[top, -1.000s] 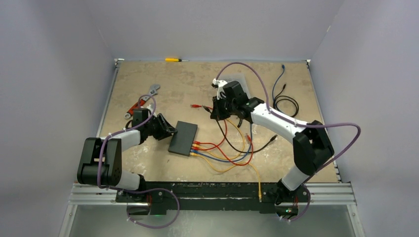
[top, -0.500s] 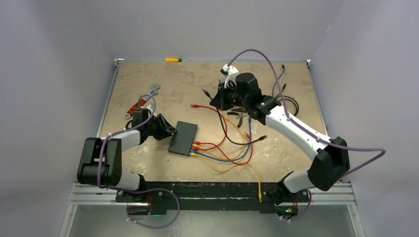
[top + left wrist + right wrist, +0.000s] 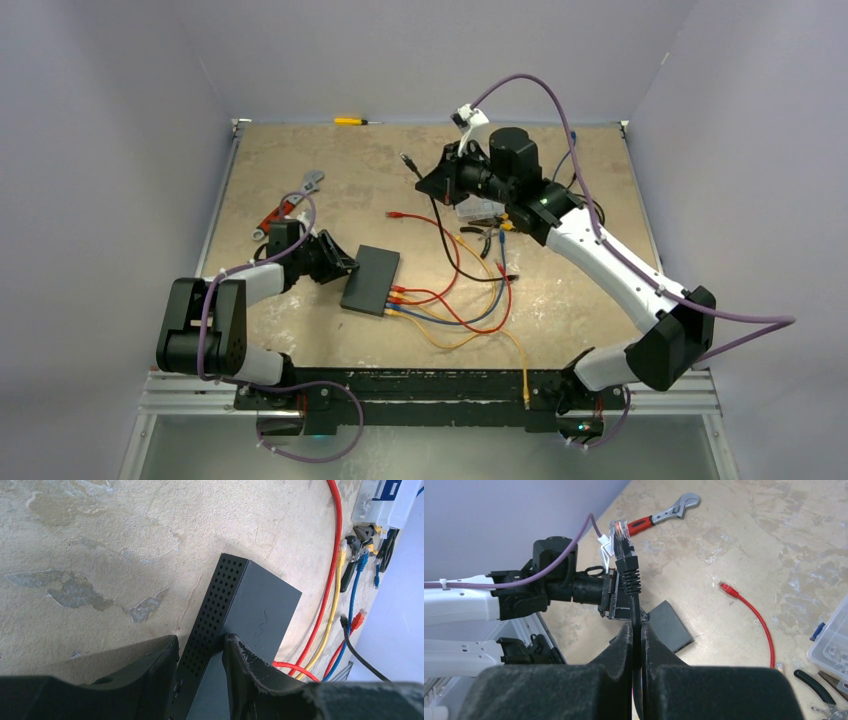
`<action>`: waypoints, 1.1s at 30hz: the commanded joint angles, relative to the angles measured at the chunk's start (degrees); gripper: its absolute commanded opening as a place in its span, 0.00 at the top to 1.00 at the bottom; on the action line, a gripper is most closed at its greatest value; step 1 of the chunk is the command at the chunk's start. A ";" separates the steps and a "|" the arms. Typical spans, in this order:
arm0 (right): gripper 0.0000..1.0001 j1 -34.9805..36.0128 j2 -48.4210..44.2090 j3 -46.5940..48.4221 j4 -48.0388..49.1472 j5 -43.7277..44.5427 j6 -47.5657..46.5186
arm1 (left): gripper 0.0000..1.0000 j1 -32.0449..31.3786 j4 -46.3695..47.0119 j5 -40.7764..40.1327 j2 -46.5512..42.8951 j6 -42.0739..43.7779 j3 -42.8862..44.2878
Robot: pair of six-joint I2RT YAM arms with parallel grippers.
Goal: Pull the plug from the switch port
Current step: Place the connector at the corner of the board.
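**A:** where's the switch (image 3: 370, 279) sitting right now?

**B:** flat on the table (image 3: 300, 160), left of centre, nearer the near side. The left tool (image 3: 200, 647) is clamped on its left side, right at the vented edge.

**A:** and the plug?

**B:** the black plug (image 3: 624, 547) is out of the port, up in the air over the far middle. The right tool (image 3: 636, 630) is pinched tight on the black cable (image 3: 636, 605) just under it. Red, yellow and blue cables (image 3: 405, 300) run from the switch's near-right end.
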 commanded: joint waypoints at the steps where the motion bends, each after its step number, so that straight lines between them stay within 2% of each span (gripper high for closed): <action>1: 1.00 -0.22 -2.43 3.99 2.76 -2.67 1.22 | 0.62 0.26 -5.77 -6.29 2.95 3.19 -2.75; 17: 1.00 -0.21 -0.47 6.82 9.55 -16.95 4.59 | 0.62 0.27 -6.63 -6.09 3.00 3.49 -1.77; 28: 1.00 -0.44 0.53 7.82 5.31 -10.46 2.16 | 0.61 0.30 -6.66 -5.64 2.64 3.51 -1.62; 33: 1.00 -3.56 0.91 5.96 2.86 -8.15 1.42 | 0.60 0.30 -6.77 -5.67 2.16 3.46 -1.53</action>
